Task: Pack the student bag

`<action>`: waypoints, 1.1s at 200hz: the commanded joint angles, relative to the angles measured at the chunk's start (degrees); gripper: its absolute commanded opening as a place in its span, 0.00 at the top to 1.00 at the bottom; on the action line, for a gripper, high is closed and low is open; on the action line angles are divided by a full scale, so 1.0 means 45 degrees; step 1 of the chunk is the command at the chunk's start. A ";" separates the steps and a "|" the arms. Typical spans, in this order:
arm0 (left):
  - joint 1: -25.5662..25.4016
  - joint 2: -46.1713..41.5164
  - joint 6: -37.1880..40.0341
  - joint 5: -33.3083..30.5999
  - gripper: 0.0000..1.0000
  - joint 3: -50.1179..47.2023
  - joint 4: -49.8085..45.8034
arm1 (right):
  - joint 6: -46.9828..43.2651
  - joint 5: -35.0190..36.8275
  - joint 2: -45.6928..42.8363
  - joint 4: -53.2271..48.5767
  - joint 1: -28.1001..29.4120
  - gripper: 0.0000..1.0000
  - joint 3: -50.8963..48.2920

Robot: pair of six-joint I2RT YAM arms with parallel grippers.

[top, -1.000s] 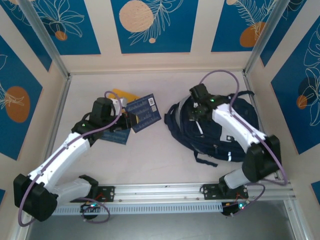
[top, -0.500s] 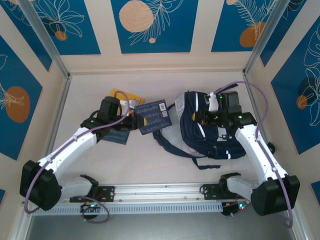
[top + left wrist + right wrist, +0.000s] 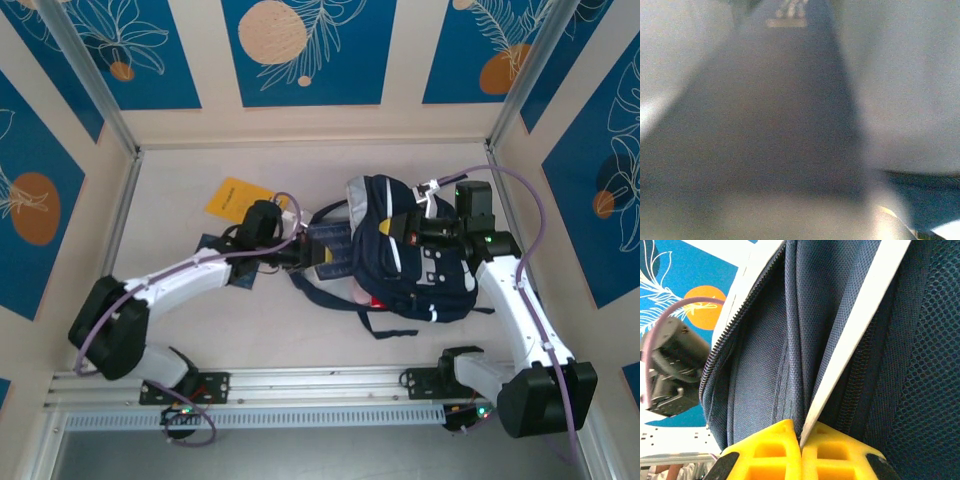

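Blue panels [image 3: 300,50] printed with orange discs and white leaves are ringing a matte cream table [image 3: 180,330]; the student bag [image 3: 420,275] is sitting right of centre on it, its mouth gaping toward the left arm and its straps trailing forward; the navy fabric is showing a coarse weave beside honeycomb mesh, a toothed zipper [image 3: 735,325] and a smooth white stripe [image 3: 855,340]. The right gripper [image 3: 801,440] is pinching a fold of the bag at that stripe, its ribbed yellow fingers pressed together. The left gripper [image 3: 303,256] is clamping a flat dark blue booklet [image 3: 330,250] whose far end is entering the bag's mouth; the left wrist view is blurred. A yellow card [image 3: 235,196] and a second dark booklet [image 3: 225,272] are lying on the table's left half.
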 commanded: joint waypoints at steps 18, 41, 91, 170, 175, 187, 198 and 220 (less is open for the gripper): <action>-0.0681 0.2181 -0.2141 0.0813 1.00 0.1016 0.3794 | 0.0171 -0.1509 -0.0879 0.1563 -0.0077 1.00 -0.0090; -0.1244 0.3614 -0.2611 0.0855 1.00 0.2028 0.4350 | 0.0304 -0.1536 -0.1018 0.1767 -0.0081 1.00 -0.0253; -0.1503 0.4224 -0.2247 0.0588 1.00 0.3362 0.3043 | -0.0028 -0.0763 -0.1203 0.1074 -0.0133 1.00 0.0022; -0.0062 -0.1407 0.2709 -0.2358 1.00 0.2121 -0.4947 | 0.0041 -0.1027 -0.1841 0.1257 0.0046 1.00 -0.0039; 0.0136 -0.1669 0.2710 -0.2227 1.00 0.2014 -0.4986 | 0.0210 -0.1259 -0.1844 0.1465 0.0039 1.00 -0.0105; 0.0561 -0.2010 0.2719 -0.1809 1.00 0.1886 -0.5088 | 0.0629 -0.1676 -0.1829 0.1964 0.0004 1.00 -0.0239; 0.0758 -0.2050 0.2685 -0.1375 1.00 0.1851 -0.4976 | 0.0919 -0.1958 -0.1852 0.2318 -0.0065 1.00 -0.0284; 0.0734 -0.1602 0.1775 -0.0134 1.00 0.1484 -0.3532 | 0.1236 -0.2289 -0.1847 0.2663 -0.0099 1.00 -0.0314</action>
